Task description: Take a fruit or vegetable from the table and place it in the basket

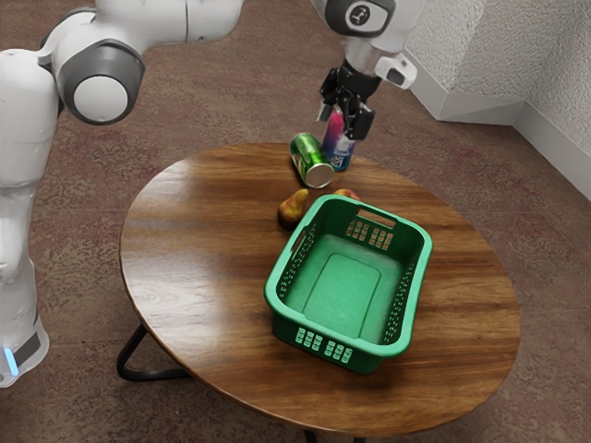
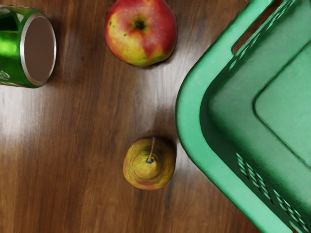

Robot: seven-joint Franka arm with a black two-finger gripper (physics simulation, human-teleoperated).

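My gripper [image 1: 343, 120] is open and empty, high over the table's far side, in front of the pink-and-blue can in the exterior view. On the table stands a yellow-brown pear [image 1: 293, 208] [image 2: 148, 167], just outside the green basket [image 1: 334, 286] [image 2: 191, 104]. A red-and-yellow apple [image 1: 346, 194] [image 2: 141, 31] lies on the wood near the same basket corner, mostly hidden behind the rim in the exterior view. The basket has nothing in it.
A green can [image 1: 308, 159] [image 2: 12, 46] lies on its side near the fruit. Beside it is an upright pink-and-blue can [image 1: 339, 155]. The round wooden table [image 1: 203, 268] extends around the basket, whose raised walls stand close to the pear.
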